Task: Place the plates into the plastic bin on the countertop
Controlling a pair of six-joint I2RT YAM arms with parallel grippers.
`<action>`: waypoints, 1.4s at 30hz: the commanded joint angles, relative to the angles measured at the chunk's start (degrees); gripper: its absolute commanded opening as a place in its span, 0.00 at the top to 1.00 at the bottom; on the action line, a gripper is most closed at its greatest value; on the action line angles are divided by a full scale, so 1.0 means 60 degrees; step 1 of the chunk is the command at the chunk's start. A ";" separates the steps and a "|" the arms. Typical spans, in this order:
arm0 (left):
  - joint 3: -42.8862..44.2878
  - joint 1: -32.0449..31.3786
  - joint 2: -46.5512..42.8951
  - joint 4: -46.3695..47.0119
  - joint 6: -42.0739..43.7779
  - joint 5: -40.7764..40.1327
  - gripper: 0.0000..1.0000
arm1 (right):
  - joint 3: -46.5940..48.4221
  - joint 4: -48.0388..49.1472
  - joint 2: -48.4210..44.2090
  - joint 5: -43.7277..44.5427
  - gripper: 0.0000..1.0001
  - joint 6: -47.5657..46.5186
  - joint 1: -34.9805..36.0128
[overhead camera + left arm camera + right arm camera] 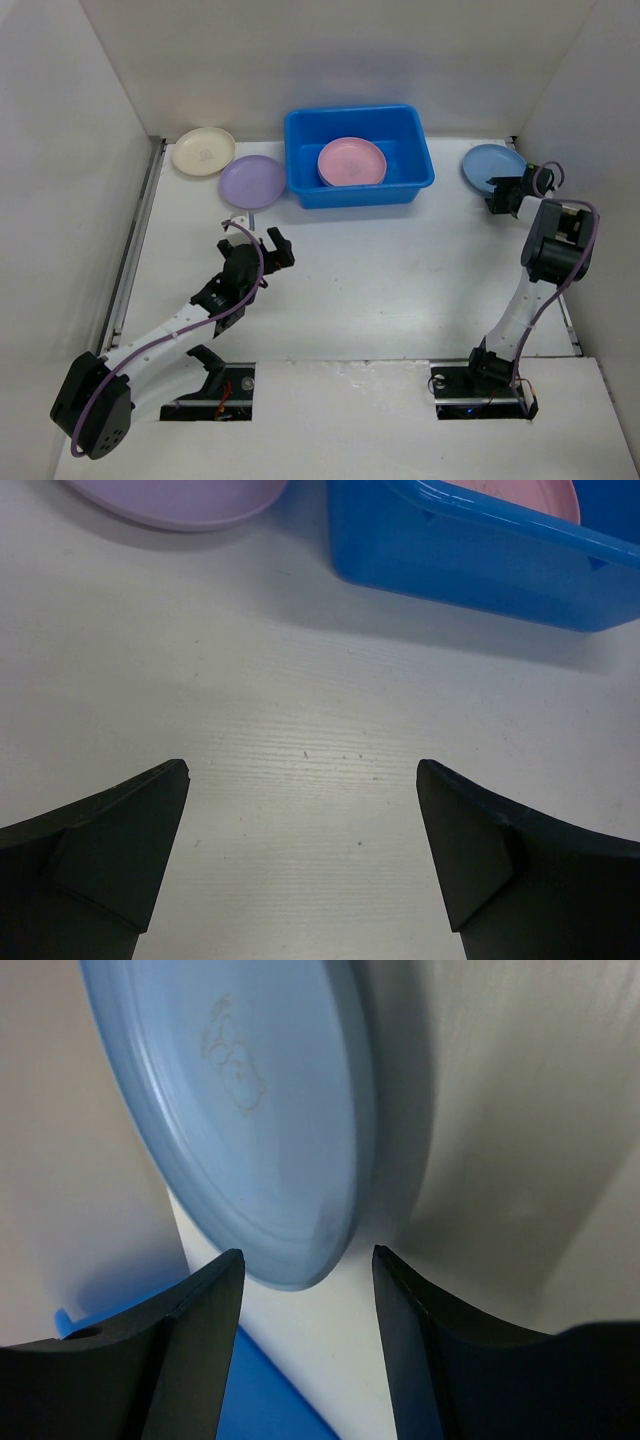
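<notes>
Your right tool (308, 1252) has its jaws apart on either side of the near rim of a light blue plate (240, 1090). It is not clamped on it: a gap shows beside one finger. That plate lies flat on the white surface (300, 680), in the far right corner, close to the right wall (590, 100) and well apart from the blue bin (360, 195). Your left tool (302, 765) is fully released and holds nothing. It hangs over bare surface, just short of the bin's near left corner and near the lavender plate (252, 180). One pink plate (351, 162) already rests inside the bin; whether others lie beneath it cannot be told. Judging from this, the job is early: the light blue, the lavender and the cream plate (203, 150) are all outside. The lavender one is just beside the bin's left wall, and the cream one is farther back and left, partly overlapped by it. The middle of the surface offers free room for carrying. Space is tighter at the right wall, and at the back left, where a metal rail (135, 240) runs along the side.
</notes>
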 commanded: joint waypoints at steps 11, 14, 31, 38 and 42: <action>-0.0032 0.0146 -0.0160 0.0411 -0.0138 0.0086 0.00 | 0.0562 0.0314 0.0520 0.0449 0.65 0.1185 -0.0028; -0.0032 0.0161 -0.0131 0.0411 -0.0167 0.0101 0.00 | 0.0708 0.0299 0.0608 0.0479 0.80 0.1259 -0.0028; -0.0120 0.0219 -0.0262 0.0411 -0.0240 0.0087 0.00 | -0.0931 0.1881 -0.2112 -0.0035 0.95 0.1025 0.0746; -0.0281 0.0409 -0.0570 0.0411 -0.0357 0.0057 0.00 | 0.0310 0.0303 -0.3654 0.0653 0.94 -0.1096 0.2254; -0.0354 0.0453 -0.0760 0.0411 -0.0387 0.0028 0.00 | 0.1745 -0.0884 -0.3377 0.0728 0.94 -0.2415 0.3236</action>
